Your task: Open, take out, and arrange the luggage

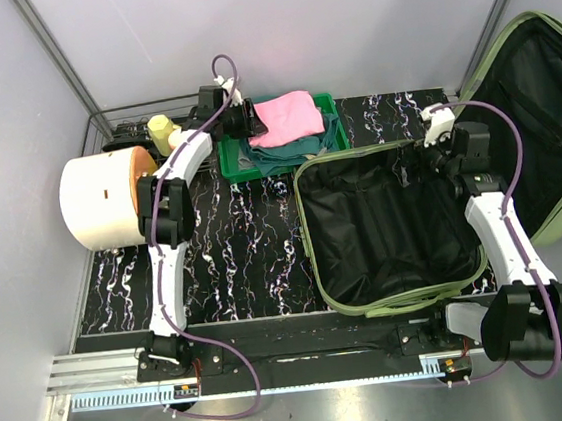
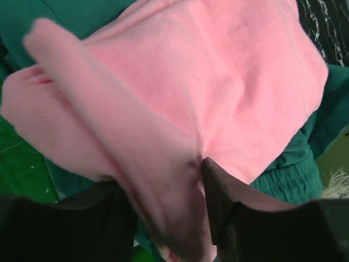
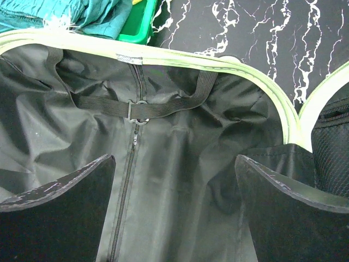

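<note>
Right hand (image 3: 174,158) spread wide above open luggage (image 3: 256,76)

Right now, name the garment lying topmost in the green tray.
The pink cloth; it lies over the teal garments, which show only at its edges.

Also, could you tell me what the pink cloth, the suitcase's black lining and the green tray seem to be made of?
Folded pink cloth: soft fleece-like fabric, matte, faintly fuzzy. Black lining of the pale olive-green suitcase: thin woven synthetic, probably nylon, slight sheen, creased. Bright green tray: glossy moulded plastic.
</note>
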You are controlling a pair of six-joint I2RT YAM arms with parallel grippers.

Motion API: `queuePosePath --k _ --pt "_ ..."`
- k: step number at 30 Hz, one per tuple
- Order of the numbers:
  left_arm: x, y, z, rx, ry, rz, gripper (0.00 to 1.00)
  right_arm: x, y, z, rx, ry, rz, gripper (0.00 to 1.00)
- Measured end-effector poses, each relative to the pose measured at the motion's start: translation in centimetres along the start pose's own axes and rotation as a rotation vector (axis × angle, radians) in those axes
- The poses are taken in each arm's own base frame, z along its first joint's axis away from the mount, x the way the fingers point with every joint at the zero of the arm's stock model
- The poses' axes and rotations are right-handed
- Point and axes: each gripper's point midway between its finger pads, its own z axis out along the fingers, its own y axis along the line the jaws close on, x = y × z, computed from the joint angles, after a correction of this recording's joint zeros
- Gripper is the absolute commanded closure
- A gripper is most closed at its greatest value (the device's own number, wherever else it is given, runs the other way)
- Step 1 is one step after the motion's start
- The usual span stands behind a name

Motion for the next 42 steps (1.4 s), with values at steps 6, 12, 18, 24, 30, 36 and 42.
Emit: queuePosePath --k 6,12,18,24,30,36,42 --pt "0.2 0.0 -0.1 -0.008 0.01 0.083 0.09 -0.4 -0.1 0.6 -0.011 0.01 0.014 0.0" --pt "-1.3 0.0 -3.3 -0.105 0.021 0.229 0.01 -1.5 0.3 0.5 -0.04 -0.013 0.008 0.0" --pt "-6.9 -3.2 -11.5 -0.19 -0.083 0.433 0.01 -1.8 0.6 0.2 -0.053 -0.021 0.003 0.0" --pt "-10.7 -7.4 -19.2 -0.209 -0.169 0.559 0.01 -2.8 1.0 -0.1 -0.076 -0.041 -0.005 0.0" --pt "-8.8 -8.0 -23.5 -0.257 -0.099 0.559 0.01 -5.5 1.7 -0.6 -0.11 -0.12 0.001 0.0" --pt "-2.6 -7.9 -26.5 -0.214 0.041 0.514 0.01 -7.3 3.2 -1.2 -0.178 -0.186 0.067 0.0" --pt "4.0 -8.2 -27.5 -0.129 0.137 0.417 0.01 -6.7 4.0 -1.1 -0.216 -0.169 0.142 0.0"
